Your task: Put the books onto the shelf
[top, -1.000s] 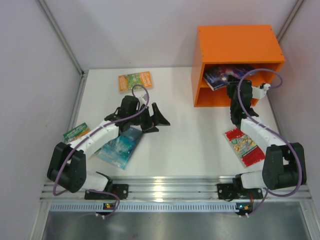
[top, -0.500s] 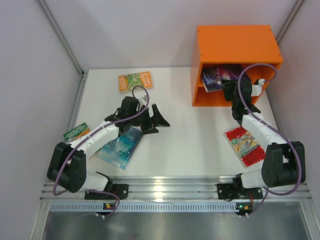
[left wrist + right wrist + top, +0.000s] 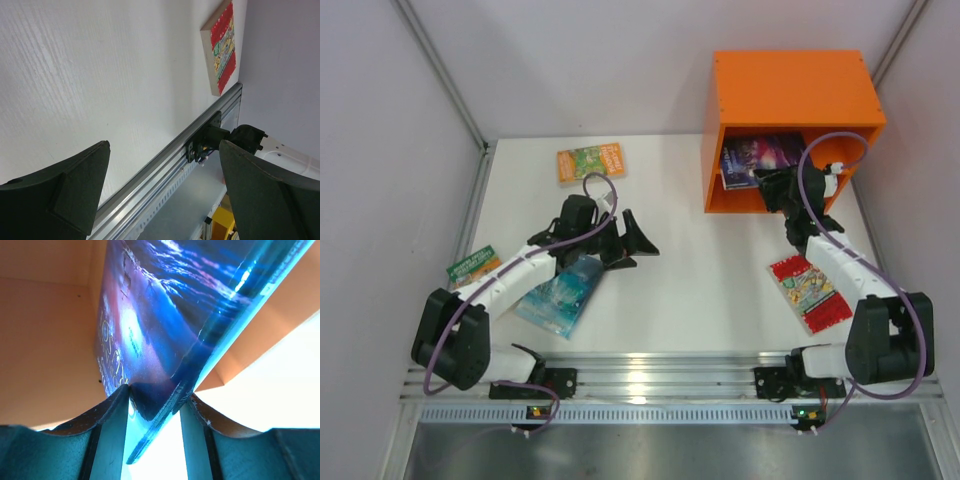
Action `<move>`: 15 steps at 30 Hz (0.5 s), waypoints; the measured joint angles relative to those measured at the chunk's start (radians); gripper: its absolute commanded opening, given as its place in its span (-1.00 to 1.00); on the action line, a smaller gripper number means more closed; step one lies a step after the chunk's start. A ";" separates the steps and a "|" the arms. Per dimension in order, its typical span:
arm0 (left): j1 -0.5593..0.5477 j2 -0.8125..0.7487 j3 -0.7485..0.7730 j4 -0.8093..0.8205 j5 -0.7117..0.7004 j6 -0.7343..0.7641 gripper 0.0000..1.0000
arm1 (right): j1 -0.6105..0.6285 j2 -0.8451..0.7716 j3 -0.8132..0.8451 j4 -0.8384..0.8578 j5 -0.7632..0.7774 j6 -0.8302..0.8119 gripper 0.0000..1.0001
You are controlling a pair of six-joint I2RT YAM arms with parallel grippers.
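Table: white, red book flat.
Shelf: blue-purple book inside.
Left gripper: spread wide, empty.
Right gripper: astride book corner, grip unclear.

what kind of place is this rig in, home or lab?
Probably a lab test cell: plain panelled walls round a white table, two arms bolted to an aluminium rail, staged props only, an orange shelf and paperbacks.

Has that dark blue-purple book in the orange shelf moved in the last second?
Yes. The dark blue-purple paperback book has slid left, closer to the bright orange wooden shelf's left wall.
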 measured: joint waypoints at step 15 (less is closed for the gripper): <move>-0.038 -0.010 -0.007 0.000 -0.019 -0.008 0.89 | 0.005 -0.032 -0.164 0.243 0.008 0.159 -1.00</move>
